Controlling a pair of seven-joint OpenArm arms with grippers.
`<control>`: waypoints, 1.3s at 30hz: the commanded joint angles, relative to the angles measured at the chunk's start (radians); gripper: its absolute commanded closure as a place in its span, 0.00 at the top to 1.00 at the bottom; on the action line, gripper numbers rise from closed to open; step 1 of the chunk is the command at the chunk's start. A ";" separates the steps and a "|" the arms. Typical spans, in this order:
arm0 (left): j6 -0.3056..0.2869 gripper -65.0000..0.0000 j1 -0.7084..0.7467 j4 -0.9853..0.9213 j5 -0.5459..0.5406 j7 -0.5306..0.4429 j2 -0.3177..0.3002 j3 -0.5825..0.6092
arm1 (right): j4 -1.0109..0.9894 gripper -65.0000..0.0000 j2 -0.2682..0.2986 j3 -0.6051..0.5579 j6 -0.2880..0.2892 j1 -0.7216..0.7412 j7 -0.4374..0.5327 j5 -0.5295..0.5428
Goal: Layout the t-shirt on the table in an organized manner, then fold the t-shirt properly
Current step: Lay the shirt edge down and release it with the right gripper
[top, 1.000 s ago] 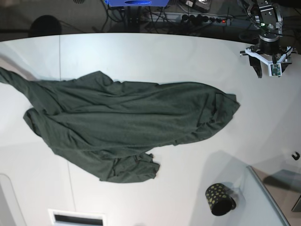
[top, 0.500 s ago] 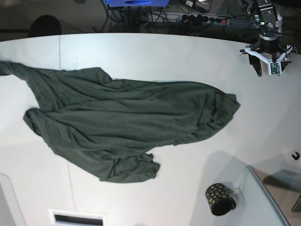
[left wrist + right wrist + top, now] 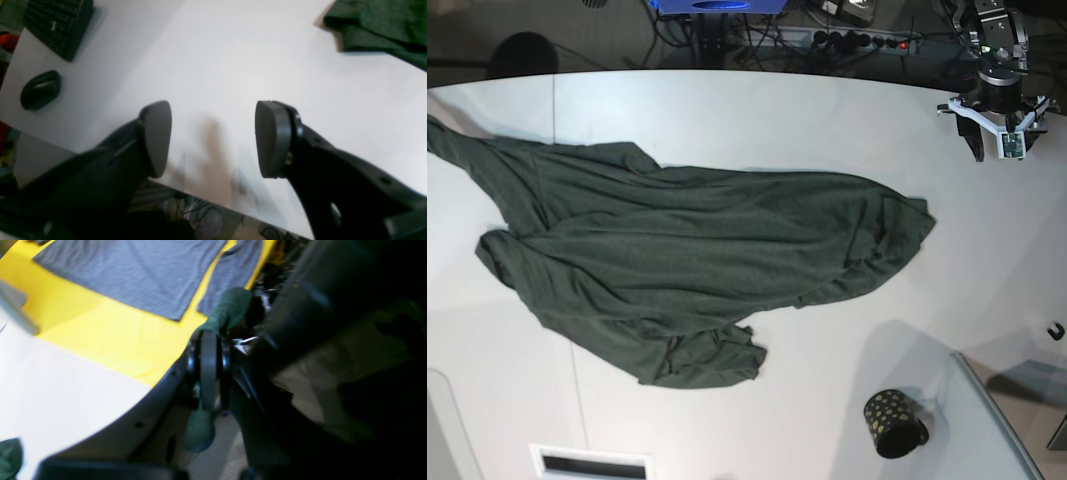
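1. My right gripper [image 3: 209, 373] is pinched shut on a corner of the big dark green thin-fabric t-shirt [image 3: 697, 270] — the rest trails away across the smooth white table [image 3: 757, 110].
2. My left gripper [image 3: 213, 140] is spread wide and empty, shirt off to its far right.
3. Fabric's light and floppy, probably stretches — I'd grab the opposite hem edge.

A black cup [image 3: 894, 423] with gold dots stands upright. A keyboard [image 3: 58, 26] and mouse [image 3: 40, 89] sit near each other. Grey cloth [image 3: 133, 273], perhaps another shirt, lies on a yellow surface [image 3: 96, 330].
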 commanded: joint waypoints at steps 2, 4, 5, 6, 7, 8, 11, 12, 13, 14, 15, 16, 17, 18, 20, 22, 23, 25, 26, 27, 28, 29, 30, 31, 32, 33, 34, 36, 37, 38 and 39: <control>0.011 0.58 0.001 0.015 0.003 -0.022 -0.011 -0.003 | 0.017 0.01 0.026 0.009 -0.003 -0.018 0.031 0.000; 0.011 0.58 -0.010 0.015 0.004 -0.022 -0.011 -0.001 | 0.019 0.01 0.026 0.009 -0.003 -0.027 0.031 0.000; 0.011 0.58 -0.011 0.015 0.004 -0.022 -0.011 -0.003 | 0.019 0.01 0.026 0.009 -0.003 -0.027 0.031 0.000; 0.011 0.58 -0.011 0.015 0.004 -0.022 -0.011 -0.001 | 0.020 0.01 0.026 0.009 -0.003 -0.027 0.031 0.000; 0.011 0.58 -0.011 0.015 0.004 -0.022 -0.011 -0.001 | 0.020 0.01 0.024 0.009 -0.003 -0.027 0.031 0.000; 0.011 0.58 -0.011 0.015 0.004 -0.022 -0.011 -0.001 | 0.020 0.01 0.021 0.009 -0.002 -0.027 0.031 0.002; 0.011 0.58 -0.011 0.015 0.004 -0.022 -0.011 -0.001 | 0.023 0.01 0.015 0.009 0.082 -0.018 0.024 0.008; 0.011 0.58 -0.011 0.015 0.004 -0.022 -0.011 -0.001 | 0.023 0.01 0.013 0.000 0.132 -0.006 0.023 0.009; 0.011 0.58 -0.011 0.015 0.004 -0.022 -0.011 -0.001 | 0.023 0.01 0.007 -0.044 0.170 0.007 0.020 0.009; 0.011 0.58 -0.011 0.015 0.004 -0.022 -0.011 -0.001 | 0.023 0.01 -0.010 -0.096 0.201 0.019 0.017 0.009; 0.011 0.58 -0.011 0.015 0.004 -0.022 -0.011 -0.001 | 0.025 0.01 -0.022 -0.147 0.225 0.025 0.014 0.009; 0.011 0.58 -0.011 0.015 0.004 -0.022 -0.011 -0.001 | 0.025 0.01 -0.033 -0.204 0.247 0.036 0.014 0.009; 0.011 0.58 -0.011 0.015 0.004 -0.022 -0.011 -0.001 | 0.025 0.01 -0.042 -0.251 0.262 0.042 0.014 0.009; 0.011 0.58 -0.011 0.017 0.004 -0.022 -0.011 -0.001 | 0.023 0.01 -0.051 -0.302 0.268 0.045 0.014 0.009; 0.011 0.58 -0.010 0.017 0.004 -0.022 -0.011 -0.001 | 0.023 0.01 -0.062 -0.396 0.271 0.046 0.014 0.009; 0.011 0.58 -0.007 0.015 0.004 -0.022 -0.011 -0.006 | 0.023 0.01 -0.063 -0.466 0.268 0.057 0.014 0.009; 0.011 0.58 -0.004 0.015 0.004 -0.022 -0.011 -0.006 | 0.023 0.01 -0.063 -0.491 0.268 0.062 0.014 0.009; 0.011 0.58 -0.001 0.015 0.001 -0.022 -0.011 -0.007 | 0.023 0.01 -0.073 -0.528 0.268 0.071 0.014 0.009; 0.011 0.58 -0.001 0.015 0.001 -0.022 -0.011 -0.007 | 0.023 0.01 -0.080 -0.540 0.268 0.080 0.014 0.009; 0.011 0.58 0.001 0.015 0.003 -0.022 -0.011 -0.007 | 0.023 0.01 -0.083 -0.549 0.268 0.086 0.014 0.009; 0.011 0.58 0.001 0.015 0.001 -0.022 -0.011 -0.007 | 0.023 0.01 -0.083 -0.561 0.268 0.088 0.014 0.009; 0.011 0.58 0.001 0.014 0.000 -0.022 -0.011 -0.007 | 0.023 0.01 -0.083 -0.580 0.268 0.088 0.014 0.009; 0.011 0.58 0.001 0.014 0.000 -0.022 -0.009 -0.007 | 0.023 0.01 -0.083 -0.603 0.268 0.088 0.014 0.009; 0.011 0.58 0.001 0.014 -0.002 -0.022 -0.009 -0.007 | 0.023 0.01 -0.083 -0.621 0.268 0.088 0.014 0.009; 0.011 0.58 -0.001 0.014 -0.002 -0.022 -0.008 -0.007 | 0.023 0.01 -0.083 -0.641 0.268 0.088 0.014 0.009; 0.011 0.58 -0.001 0.014 -0.002 -0.022 -0.008 -0.007 | 0.023 0.01 -0.083 -0.663 0.268 0.089 0.014 0.009; 0.011 0.58 -0.002 0.014 -0.002 -0.022 -0.006 -0.004 | 0.023 0.01 -0.083 -0.687 0.268 0.094 0.014 0.009; 0.011 0.58 -0.004 0.014 -0.002 -0.022 -0.004 -0.001 | 0.023 0.01 -0.083 -0.732 0.268 0.109 0.014 0.009; 0.011 0.58 -0.004 0.014 -0.002 -0.020 -0.003 -0.001 | 0.023 0.01 -0.082 -0.753 0.268 0.116 0.014 0.009; 0.011 0.58 -0.004 0.014 -0.002 -0.019 -0.003 -0.001 | 0.023 0.01 -0.082 -0.779 0.268 0.129 0.014 0.009; 0.011 0.58 -0.002 0.014 -0.002 -0.019 -0.003 0.000 | 0.023 0.01 -0.082 -0.805 0.270 0.142 0.014 0.009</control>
